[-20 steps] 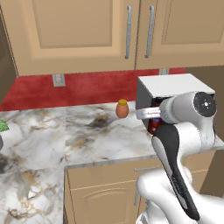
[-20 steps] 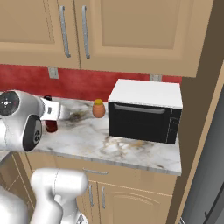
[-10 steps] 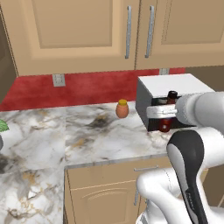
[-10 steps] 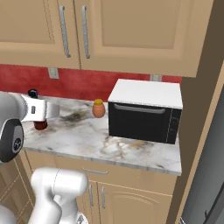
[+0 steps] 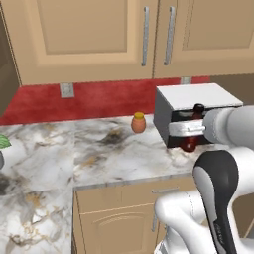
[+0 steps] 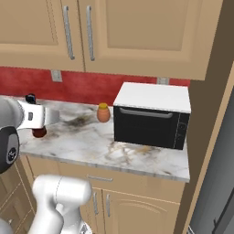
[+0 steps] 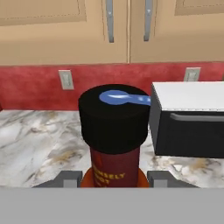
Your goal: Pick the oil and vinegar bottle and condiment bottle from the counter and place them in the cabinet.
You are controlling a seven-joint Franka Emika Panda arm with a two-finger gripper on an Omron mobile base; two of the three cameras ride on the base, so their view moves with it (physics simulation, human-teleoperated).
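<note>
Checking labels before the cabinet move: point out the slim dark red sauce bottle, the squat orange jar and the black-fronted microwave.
condiment bottle (image 7: 114,114), hand view, black cap.
orange jar (image 5: 139,124), left base view, belly.
microwave (image 6: 151,128), right base view, dark door.

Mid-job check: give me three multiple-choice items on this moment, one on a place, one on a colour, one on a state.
1. Where does the orange jar stand?
A. on the microwave
B. on the counter, left of the microwave
C. in the cupboard

2. What colour is the condiment bottle's cap?
A. black
B. yellow
C. white

3. The hand is:
A. open above the jar
B. shut on the condiment bottle
C. shut on nothing

Key: 1 B, the right base view shows it on marble beside the oven; 2 A, the hand view shows the black cap; 3 B, fingers flank the bottle.
</note>
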